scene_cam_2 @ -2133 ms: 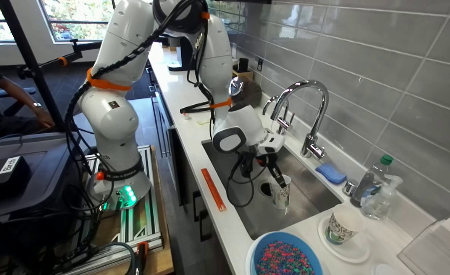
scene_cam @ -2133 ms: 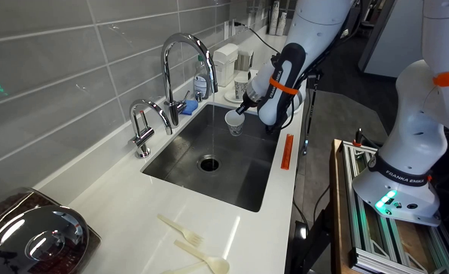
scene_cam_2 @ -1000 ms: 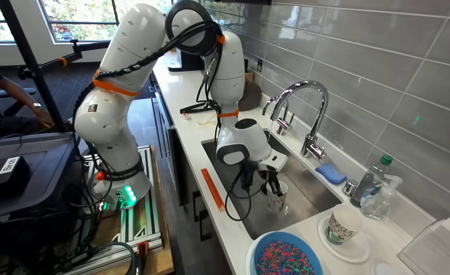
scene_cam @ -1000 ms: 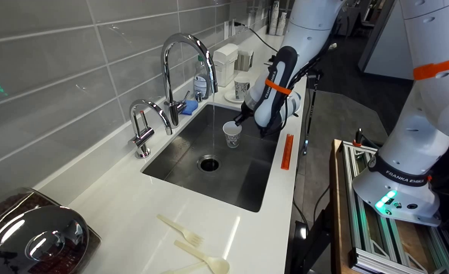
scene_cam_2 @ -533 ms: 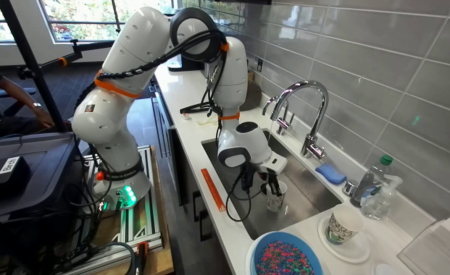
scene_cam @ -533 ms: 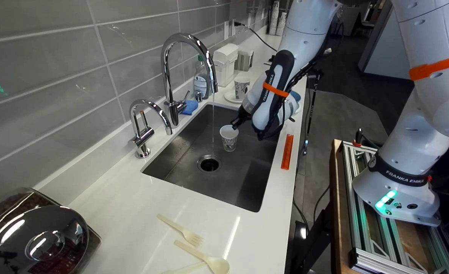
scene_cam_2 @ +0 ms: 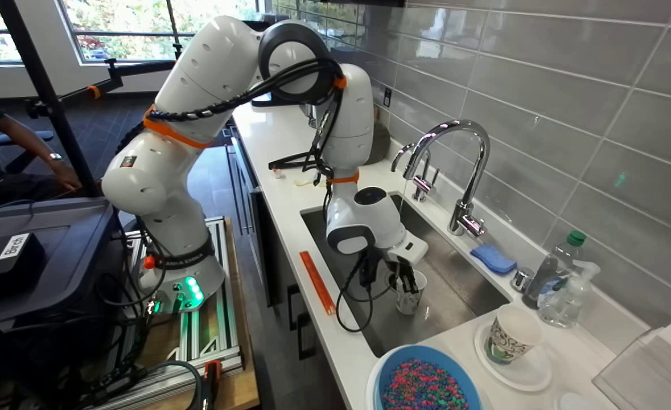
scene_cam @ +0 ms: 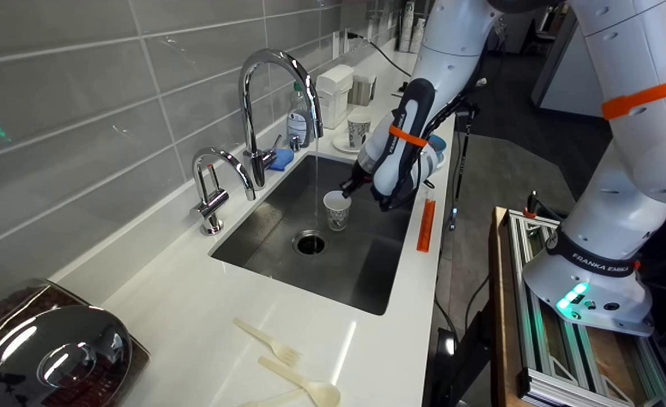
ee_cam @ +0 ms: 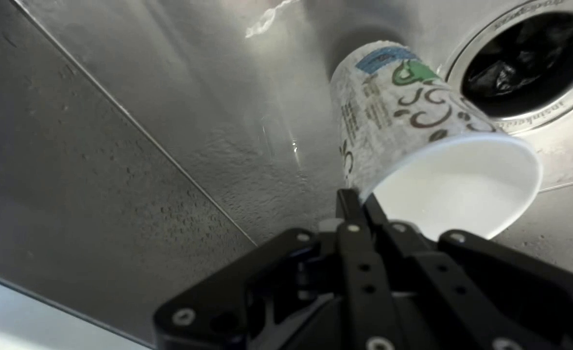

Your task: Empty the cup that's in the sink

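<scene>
1. We find the gripper [ee_cam: 362,198] drawn together, its two fingertips pinching the rim of the cup [ee_cam: 398,116], as the wrist view shows.
2. The cup, white with a brown, green and blue print, is inside the sink [scene_cam: 344,277], low in the basin and just beside the drain hole [scene_cam: 310,244]. In both exterior views its mouth faces up and it stands close to upright. We cannot tell whether its base touches the basin floor.
3. We observe a white inner wall; the inside bottom is hidden, so we cannot tell the contents.
4. A thin stream of water [scene_cam: 316,175] falls from the tall chrome faucet [scene_cam: 248,124]; in that exterior view it drops beside the cup.
5. On the counter [scene_cam: 197,316] we record a second paper cup [scene_cam_2: 511,336] on a white plate [scene_cam_2: 531,376], and near it a blue bowl [scene_cam_2: 420,351] of small multicoloured pieces.
6. We note a blue sponge [scene_cam_2: 493,259] near the faucet, and an orange strip [scene_cam_2: 318,283] along the sink's edge, on the side nearer the robot's base.
</scene>
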Action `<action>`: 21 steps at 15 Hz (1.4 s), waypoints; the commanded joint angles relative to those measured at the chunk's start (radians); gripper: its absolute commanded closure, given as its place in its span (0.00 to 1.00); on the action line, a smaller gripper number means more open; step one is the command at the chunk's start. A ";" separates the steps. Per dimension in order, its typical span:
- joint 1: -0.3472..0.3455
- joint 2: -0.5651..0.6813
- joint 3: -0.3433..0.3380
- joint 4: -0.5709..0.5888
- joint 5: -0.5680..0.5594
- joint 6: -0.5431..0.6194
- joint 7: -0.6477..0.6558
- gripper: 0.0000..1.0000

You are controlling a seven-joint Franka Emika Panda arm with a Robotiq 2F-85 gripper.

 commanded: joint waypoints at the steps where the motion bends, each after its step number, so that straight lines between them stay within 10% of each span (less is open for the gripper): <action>1: -0.042 0.034 0.028 0.022 -0.046 0.026 0.035 0.99; 2: -0.043 0.038 0.028 0.024 -0.046 0.025 0.035 0.99; 3: -0.038 0.039 0.022 0.025 -0.043 0.019 0.031 0.72; 13: -0.034 0.034 0.017 0.025 -0.041 0.027 0.027 0.05; 21: -0.006 -0.009 -0.010 0.012 -0.034 0.024 0.008 0.00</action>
